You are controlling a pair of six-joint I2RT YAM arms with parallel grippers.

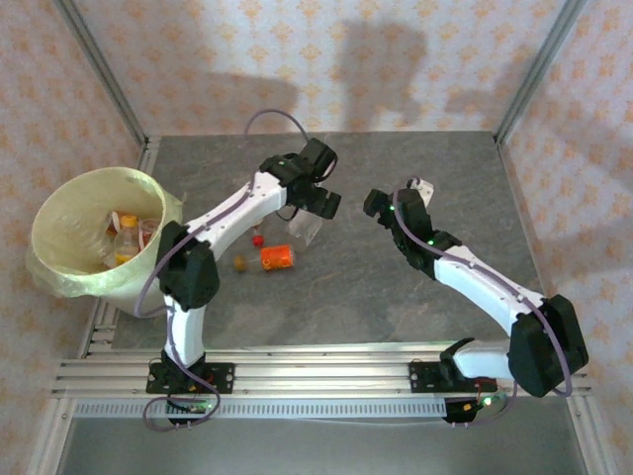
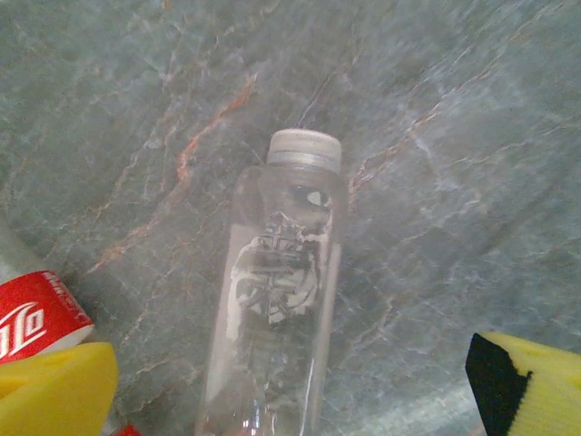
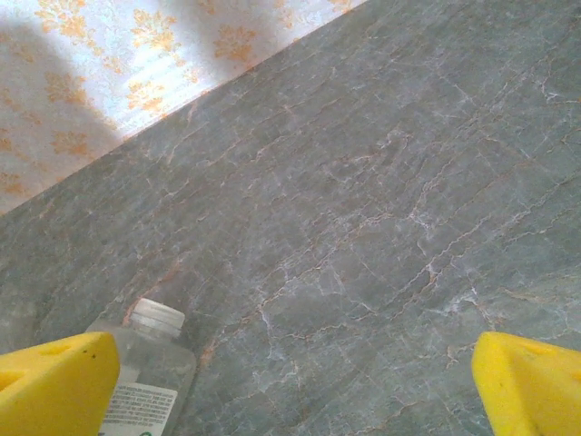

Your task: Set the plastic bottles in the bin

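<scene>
A clear plastic bottle (image 2: 277,291) with a white cap lies on the table, between the wide-apart yellow fingers of my open left gripper (image 2: 290,391), untouched. From above, this bottle (image 1: 305,230) lies just below my left gripper (image 1: 321,203). A red-labelled bottle (image 2: 27,313) lies by the left finger. An orange bottle (image 1: 277,257) lies nearby. My right gripper (image 1: 376,206) hangs open over bare table with nothing between its fingers (image 3: 295,381). A clear white-capped bottle (image 3: 145,359) shows beside its left finger. The bin (image 1: 59,198), lined in pale yellow-green, stands far left with several bottles inside.
The grey stone-patterned table (image 1: 396,287) has a patterned wall behind it and metal frame posts at its back corners. A small brownish object (image 1: 239,263) and a red cap (image 1: 257,238) lie left of the orange bottle. An aluminium rail (image 1: 326,376) runs along the near edge.
</scene>
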